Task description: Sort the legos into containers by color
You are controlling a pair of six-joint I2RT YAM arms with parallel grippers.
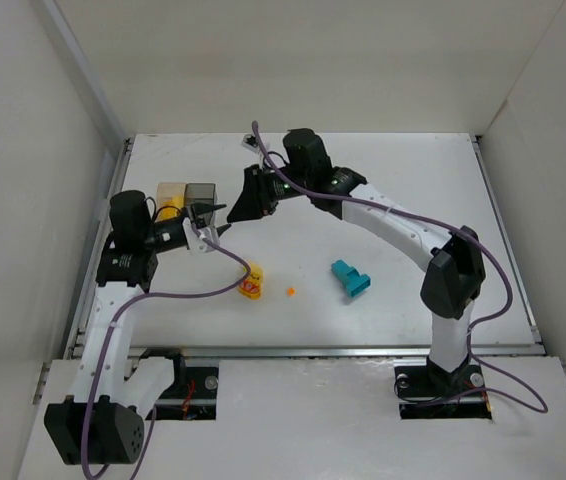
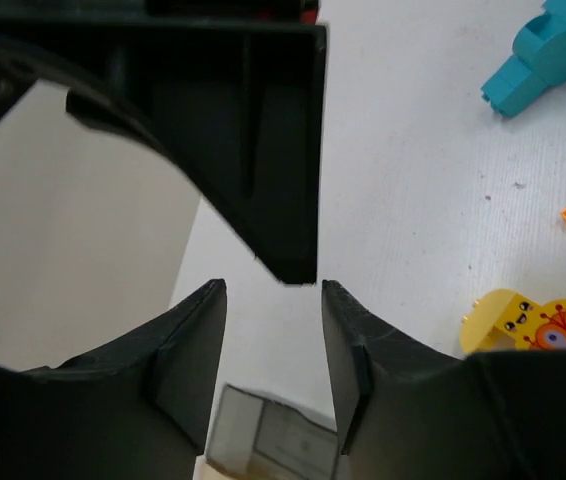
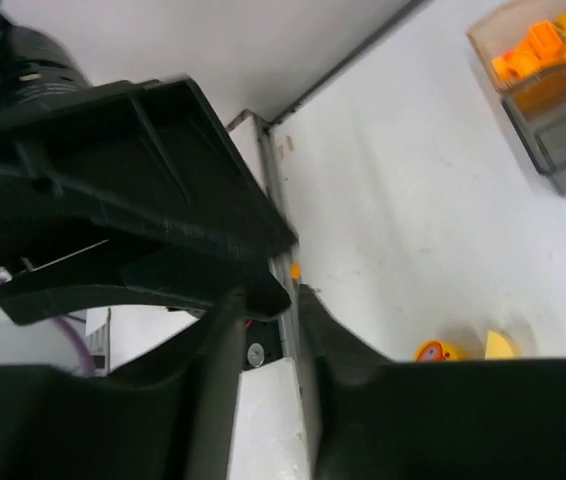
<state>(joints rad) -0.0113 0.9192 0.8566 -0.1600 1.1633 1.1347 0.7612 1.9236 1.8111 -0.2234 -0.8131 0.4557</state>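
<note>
Legos [image 3: 533,45] are filling my amber container [image 1: 170,185], teal block [image 1: 350,280] and yellow piece [image 1: 252,281] waiting at four o'clock, left gripper [image 2: 273,290], right gripper [image 3: 271,300] hanging parted, empty.

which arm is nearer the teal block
right. the right arm's forearm crosses just beyond the teal block, elbow to its right. the left arm is well off to its left, by the boxes
</note>
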